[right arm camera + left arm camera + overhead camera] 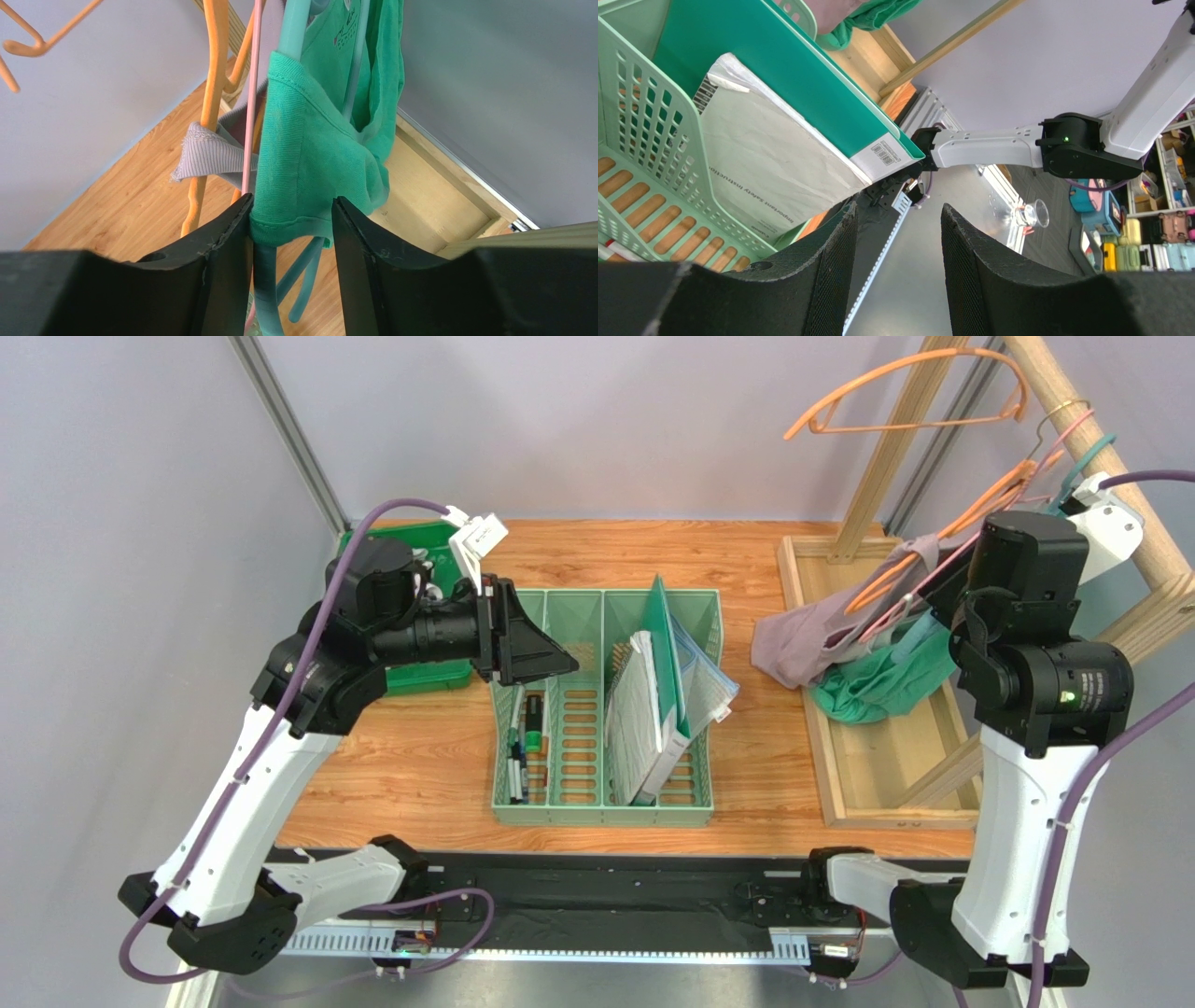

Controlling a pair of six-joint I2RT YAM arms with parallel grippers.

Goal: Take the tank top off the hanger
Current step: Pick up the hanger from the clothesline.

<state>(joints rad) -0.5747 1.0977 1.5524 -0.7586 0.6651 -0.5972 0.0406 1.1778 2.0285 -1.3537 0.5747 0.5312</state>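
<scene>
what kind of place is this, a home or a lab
Likely a robotics lab: two robot arms bolted at the edge of a wooden table, plain grey panel walls around it, stocked storage shelves beyond.

Wooden table [407, 756] carries mint basket [603, 815], dark-green bin [421, 676], wooden rack base [898, 814].

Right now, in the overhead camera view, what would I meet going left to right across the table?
Dark green plastic bin → pale green slotted plastic basket → mauve-grey ribbed tank top → green fabric tank top → slanted pale wooden rack pole.
</scene>
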